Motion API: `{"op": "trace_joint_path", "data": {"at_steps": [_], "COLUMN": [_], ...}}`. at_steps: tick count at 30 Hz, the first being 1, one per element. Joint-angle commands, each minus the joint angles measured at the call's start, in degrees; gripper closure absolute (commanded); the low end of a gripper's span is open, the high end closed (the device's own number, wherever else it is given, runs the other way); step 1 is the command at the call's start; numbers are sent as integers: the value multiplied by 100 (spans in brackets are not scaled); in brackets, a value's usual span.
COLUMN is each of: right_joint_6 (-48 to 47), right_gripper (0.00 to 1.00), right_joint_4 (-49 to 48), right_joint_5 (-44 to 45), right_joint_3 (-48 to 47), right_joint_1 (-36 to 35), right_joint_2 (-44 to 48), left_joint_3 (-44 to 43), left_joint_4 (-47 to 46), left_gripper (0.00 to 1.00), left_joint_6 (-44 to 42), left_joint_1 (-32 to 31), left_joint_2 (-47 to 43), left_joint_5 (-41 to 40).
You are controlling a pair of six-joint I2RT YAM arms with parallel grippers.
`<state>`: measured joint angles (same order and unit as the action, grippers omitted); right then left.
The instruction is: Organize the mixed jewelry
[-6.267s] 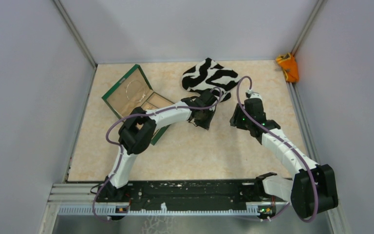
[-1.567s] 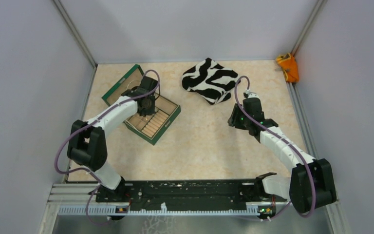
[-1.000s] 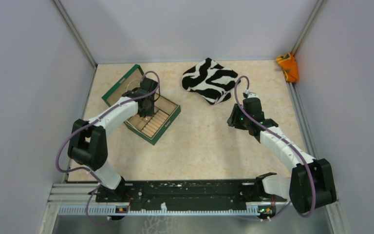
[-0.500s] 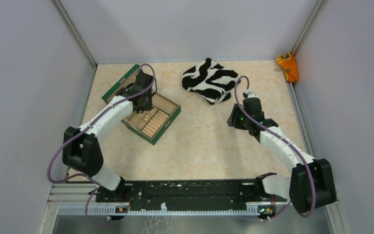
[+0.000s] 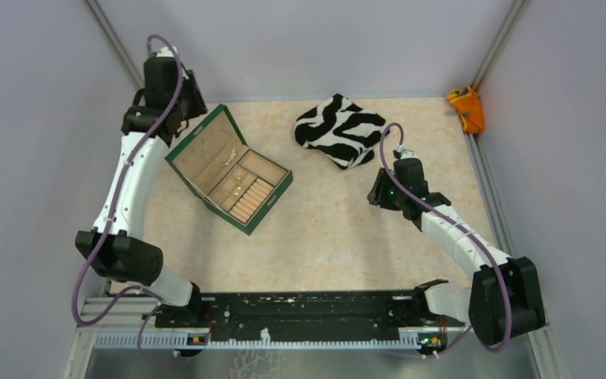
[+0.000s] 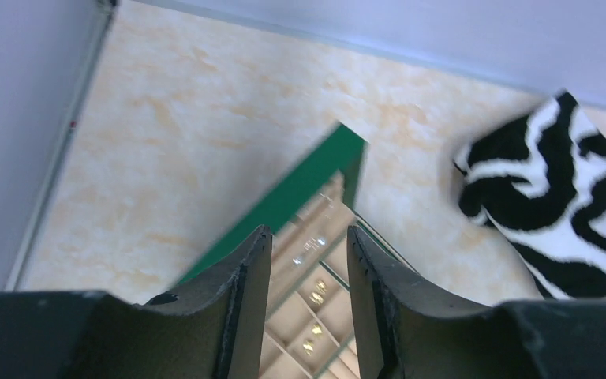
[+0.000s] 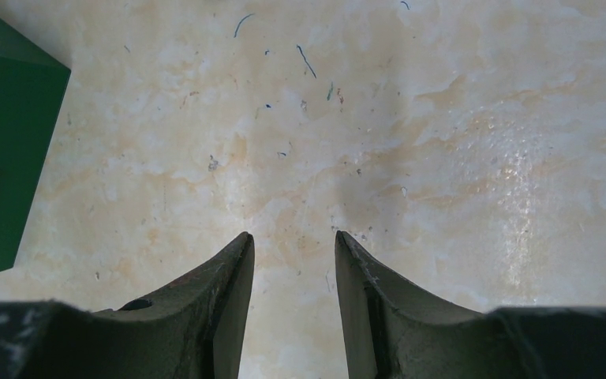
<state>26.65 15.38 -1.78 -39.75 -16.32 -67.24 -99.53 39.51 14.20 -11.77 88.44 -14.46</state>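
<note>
The dark green box [image 5: 272, 196] lies open at the left-middle of the table. A thin silvery hoop [image 5: 233, 147] shows only faintly inside its open tan lid. A few tiny gold specks [image 5: 241, 189] lie in the small compartments; they also show between my fingers in the left wrist view [image 6: 316, 298]. My left gripper [image 5: 177, 110] is open and empty, raised high over the far left corner, above the box's back edge [image 6: 284, 201]. My right gripper [image 5: 379, 193] is open and empty, low over bare table [image 7: 292, 234].
A zebra-striped cloth [image 5: 339, 130] lies at the back middle, and shows at the right of the left wrist view [image 6: 560, 205]. An orange object [image 5: 465, 109] sits in the far right corner. The box's green side [image 7: 8, 158] shows left of the right gripper. Grey walls enclose the table.
My left arm has lifted out of the box and swung up and back to the far left corner, open and empty. The right arm has not moved.
</note>
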Motion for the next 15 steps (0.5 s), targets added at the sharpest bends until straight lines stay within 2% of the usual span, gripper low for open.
{"op": "trace_joint_path", "data": {"at_steps": [1, 7, 11, 15], "right_joint_6": [24, 15, 15, 49], "right_gripper": [58, 58, 58, 58], "right_joint_4": [-256, -230, -229, -262], "right_joint_5": [-78, -133, -112, -123], "right_joint_3": [-68, -77, -69, -90], "right_joint_1": [23, 23, 23, 23], "right_joint_2": [140, 152, 185, 147], "left_joint_3": [-207, -8, 403, 932], "left_joint_4": [41, 40, -45, -76], "left_gripper": [53, 55, 55, 57], "left_joint_6": [-45, 66, -12, 71], "left_joint_1": [798, 1609, 1640, 1632], "left_joint_2": [369, 750, 661, 390], "left_joint_5": [464, 1250, 1506, 2363]}}
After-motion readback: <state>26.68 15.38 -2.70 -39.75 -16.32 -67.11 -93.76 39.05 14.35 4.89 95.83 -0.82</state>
